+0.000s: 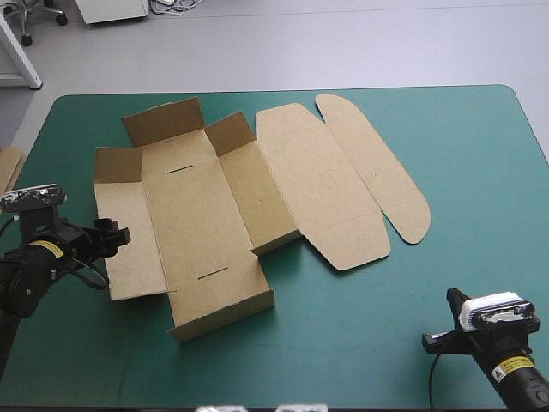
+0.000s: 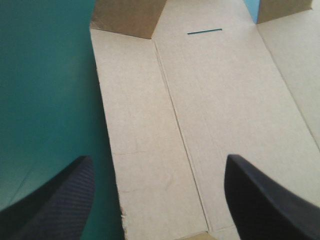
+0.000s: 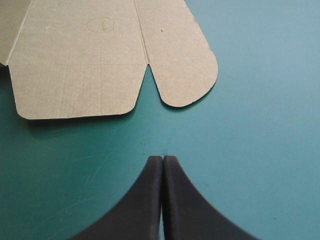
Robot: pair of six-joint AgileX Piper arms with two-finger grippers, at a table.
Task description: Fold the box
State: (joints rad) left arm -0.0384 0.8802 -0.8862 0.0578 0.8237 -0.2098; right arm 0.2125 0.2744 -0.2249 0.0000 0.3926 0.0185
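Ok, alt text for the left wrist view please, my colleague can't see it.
The left gripper is open, one black finger over the teal-green cover and one over the flat brown box, whose outer edge runs between them. Ahead, a raised flap and a slot show.

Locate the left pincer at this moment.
High view: the left pincer is at the table's left side, open, its tips at the outer edge of the box's flat left flap.

Brown box (image 1: 206, 215), partly folded: some walls raised, lid panels flat on the teal-green table's middle.
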